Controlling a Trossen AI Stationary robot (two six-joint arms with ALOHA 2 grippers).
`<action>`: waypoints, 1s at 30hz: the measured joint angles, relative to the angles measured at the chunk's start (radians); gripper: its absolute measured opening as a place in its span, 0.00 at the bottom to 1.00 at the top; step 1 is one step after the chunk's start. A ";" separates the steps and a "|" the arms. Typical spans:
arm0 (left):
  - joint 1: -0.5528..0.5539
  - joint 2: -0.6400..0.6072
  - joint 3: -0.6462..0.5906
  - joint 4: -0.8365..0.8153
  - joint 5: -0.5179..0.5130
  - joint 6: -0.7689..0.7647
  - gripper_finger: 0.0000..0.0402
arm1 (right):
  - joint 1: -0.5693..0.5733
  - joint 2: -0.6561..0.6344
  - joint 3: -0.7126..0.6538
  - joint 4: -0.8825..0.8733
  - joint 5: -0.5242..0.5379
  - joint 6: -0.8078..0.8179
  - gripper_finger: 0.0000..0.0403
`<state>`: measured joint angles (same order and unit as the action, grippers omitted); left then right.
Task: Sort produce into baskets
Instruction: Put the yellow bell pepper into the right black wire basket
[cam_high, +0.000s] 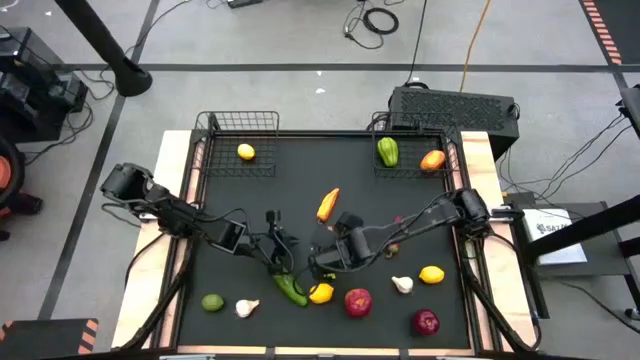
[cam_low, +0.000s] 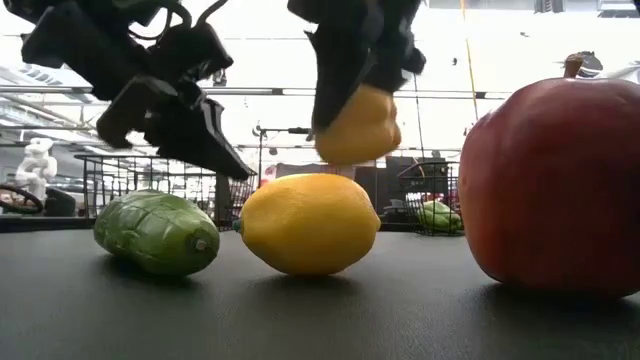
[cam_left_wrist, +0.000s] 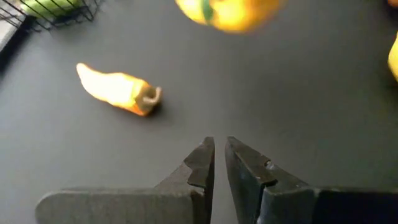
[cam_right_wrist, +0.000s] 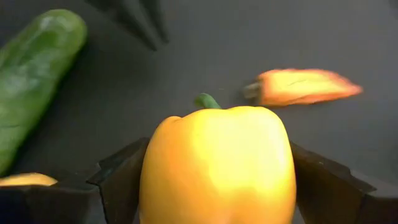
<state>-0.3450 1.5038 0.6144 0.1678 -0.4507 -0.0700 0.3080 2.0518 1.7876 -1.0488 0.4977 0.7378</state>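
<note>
Right wrist view: right gripper (cam_right_wrist: 214, 180) clamps smooth yellow bell pepper (cam_right_wrist: 217, 165); left gripper (cam_left_wrist: 219, 163) closed, empty; glossy skin may slip.

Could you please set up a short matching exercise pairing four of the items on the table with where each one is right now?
Things:
1. yellow bell pepper
2. green bell pepper
3. cucumber
4. small lemon

Places:
A. in the left basket
B. lying on the mat beside a lemon
C. in the right basket
D. between the right gripper's fingers

Pairs: 1-D, 2-C, 3-B, 4-A
</note>
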 joint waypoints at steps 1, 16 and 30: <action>0.000 -0.009 0.000 0.003 -0.002 0.000 0.12 | -0.008 0.000 0.040 -0.062 0.013 -0.028 0.82; -0.003 -0.083 0.000 -0.085 -0.001 -0.055 0.12 | -0.116 -0.123 0.306 -0.514 0.449 -0.224 0.82; -0.011 -0.084 0.000 -0.106 0.027 -0.097 0.12 | -0.377 -0.636 -0.557 -0.428 0.895 0.523 0.83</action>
<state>-0.3558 1.4200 0.6144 0.0618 -0.4238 -0.1671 -0.0691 1.4160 1.2305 -1.4772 1.3926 1.2611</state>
